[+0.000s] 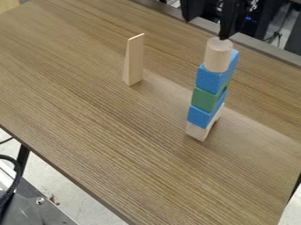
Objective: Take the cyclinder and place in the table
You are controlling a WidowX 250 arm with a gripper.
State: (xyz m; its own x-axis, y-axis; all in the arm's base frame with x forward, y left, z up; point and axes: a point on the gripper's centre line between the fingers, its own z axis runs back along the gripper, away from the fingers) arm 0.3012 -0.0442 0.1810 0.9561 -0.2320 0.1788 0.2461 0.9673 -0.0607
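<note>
At one o'clock in the camera view, the robot's gripper was black, of a deep and almost uniform tone. It had two fingers, and both were dark like the rest. The finger toward twelve o'clock looked like a rather broad piece, which became narrower at its lower end. The finger toward one o'clock had a long form, wide in the upper part and then tapered to a slim, blunt point at its six o'clock end. Their outlines were mostly straight, with somewhat angular edges. Small details on the black surfaces were too dark to tell.
</note>
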